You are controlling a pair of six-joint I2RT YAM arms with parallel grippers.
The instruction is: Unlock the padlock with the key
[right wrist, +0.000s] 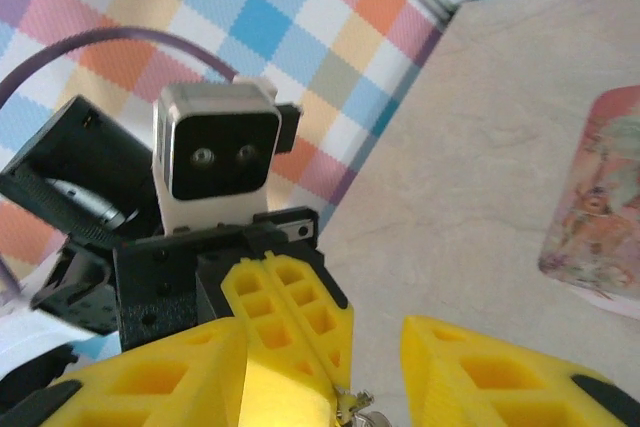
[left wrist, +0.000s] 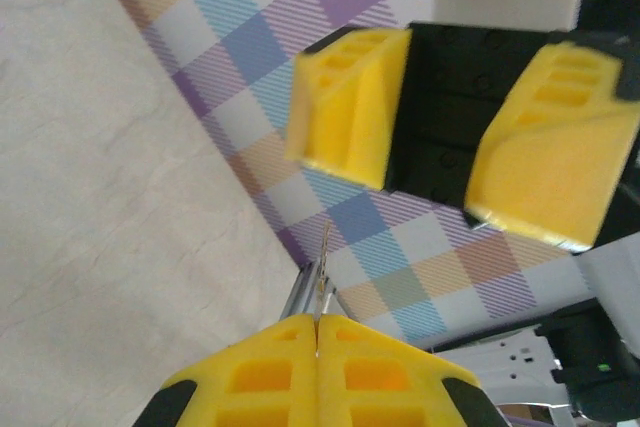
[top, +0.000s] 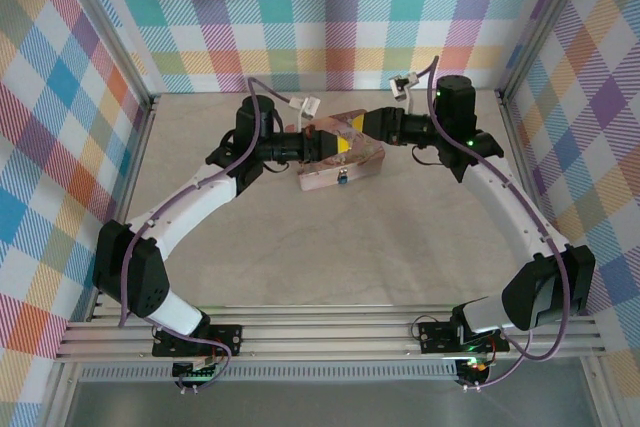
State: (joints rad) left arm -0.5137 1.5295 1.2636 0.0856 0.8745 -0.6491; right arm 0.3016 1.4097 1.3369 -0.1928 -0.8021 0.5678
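Key point(left wrist: 323, 259) sits pinched in my closed left gripper point(left wrist: 318, 325), tip facing my half-open right gripper point(left wrist: 430, 137). Padlock point(top: 341, 179) hangs below both, on the tin point(top: 318, 185); inserting and turning are not yet done, I judge.

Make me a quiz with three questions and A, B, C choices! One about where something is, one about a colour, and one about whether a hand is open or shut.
1. Where is the pink floral tin?
A. Hanging on the wall
B. Near the middle of the table
C. At the near edge, by the arm bases

2. What colour are the fingers of the left hand?
A. Yellow
B. Green
C. Red

3. What is the left hand doing?
A. Wide open
B. Gripping the tin
C. Shut on the key

Answers: 1 B, the top view shows it there. 2 A, bright yellow up close. 3 C, the fingers press together with the thin key poking out.
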